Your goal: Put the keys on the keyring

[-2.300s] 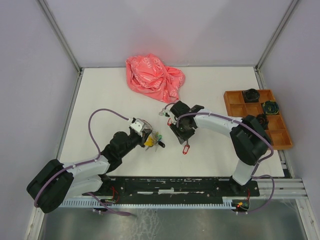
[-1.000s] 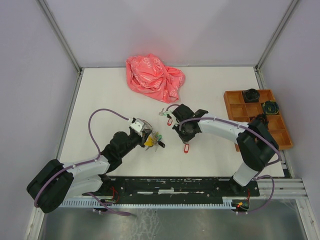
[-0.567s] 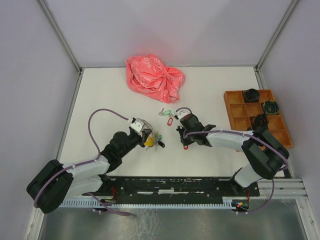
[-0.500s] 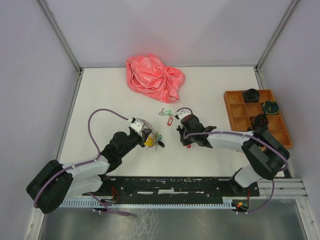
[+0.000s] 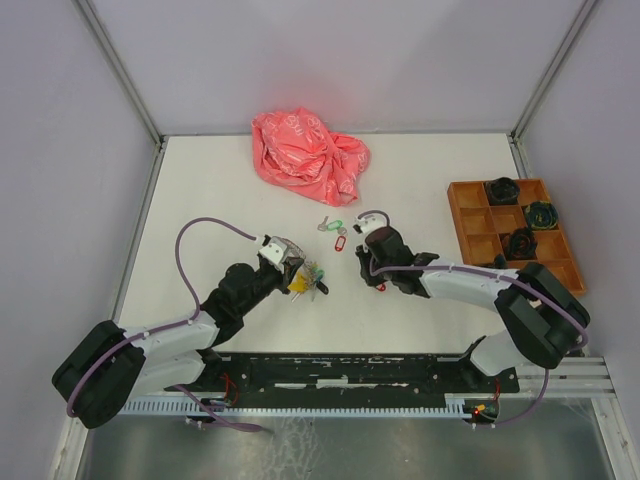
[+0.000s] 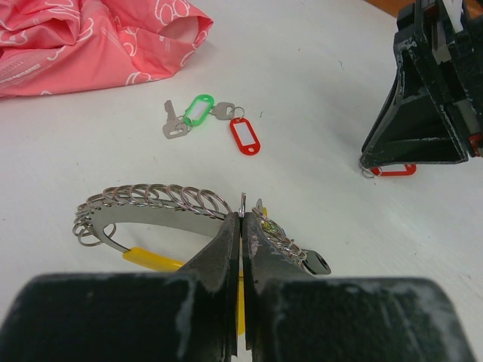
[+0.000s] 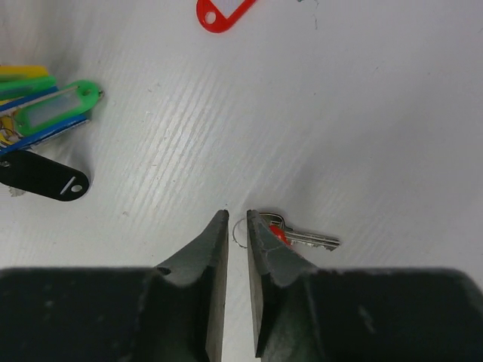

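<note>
My left gripper is shut on the thin wire of the keyring, which carries many small rings and a yellow tag; in the top view the bunch lies at its tips. My right gripper is down on the table. Its jaws stand a narrow gap apart, with the small split ring of a red-tagged key between them; the tag is mostly hidden behind one finger. A green-tagged key and another red-tagged key lie loose farther back, also in the top view.
A crumpled pink bag lies at the back of the table. An orange compartment tray with dark round parts stands at the right. The bunch's green tag and black fob lie left of my right gripper.
My right arm has stayed low and turned at the lone red-tagged key nearer the front. My left gripper has held still with the keyring.
</note>
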### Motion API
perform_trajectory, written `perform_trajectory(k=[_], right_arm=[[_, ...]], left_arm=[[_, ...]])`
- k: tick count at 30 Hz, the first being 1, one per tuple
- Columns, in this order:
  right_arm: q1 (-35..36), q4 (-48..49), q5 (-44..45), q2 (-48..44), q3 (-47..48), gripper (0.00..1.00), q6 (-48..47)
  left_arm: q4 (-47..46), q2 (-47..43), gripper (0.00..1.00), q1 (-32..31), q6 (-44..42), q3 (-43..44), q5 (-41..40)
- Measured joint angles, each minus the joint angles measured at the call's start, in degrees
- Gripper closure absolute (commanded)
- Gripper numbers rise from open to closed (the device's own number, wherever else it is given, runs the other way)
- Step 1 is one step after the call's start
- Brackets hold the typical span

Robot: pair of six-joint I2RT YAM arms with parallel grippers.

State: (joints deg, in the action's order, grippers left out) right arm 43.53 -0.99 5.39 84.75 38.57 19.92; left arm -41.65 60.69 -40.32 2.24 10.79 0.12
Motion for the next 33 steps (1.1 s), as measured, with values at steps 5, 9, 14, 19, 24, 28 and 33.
perform_trajectory(k=[5,9,14,19,24,28,33], right_arm=[[0.0,-6.7,1.0,-0.1,5.6,0.62,-2.5],[0.1,-12.8,0.6,1.4,11.3,0.55,-6.0],[1.0,-20.9,-0.7,4.5,15.7,0.55,-10.8],[1.9,-25.2,-1.5,8.6,18.0,0.58,-13.7],[2.1,-27.0,-1.3,11.3,18.9,0.6,-14.9],[2.1,-27.6,-0.7,12.2,20.0,0.63,-15.3],[2.1,-27.8,0.5,13.8,21.2,0.68,-15.3]], left_arm=[[0.0,0.0,0.97,0.0,0.0,0.0,0.0],[0.0,0.0,0.97,0.0,0.0,0.0,0.0],[0.0,0.0,0.97,0.0,0.0,0.0,0.0],[0.0,0.0,0.97,0.0,0.0,0.0,0.0],[0.0,0.0,0.97,0.0,0.0,0.0,0.0],[0.0,0.0,0.97,0.0,0.0,0.0,0.0],[0.0,-0.1,0.97,0.0,0.0,0.0,0.0]])
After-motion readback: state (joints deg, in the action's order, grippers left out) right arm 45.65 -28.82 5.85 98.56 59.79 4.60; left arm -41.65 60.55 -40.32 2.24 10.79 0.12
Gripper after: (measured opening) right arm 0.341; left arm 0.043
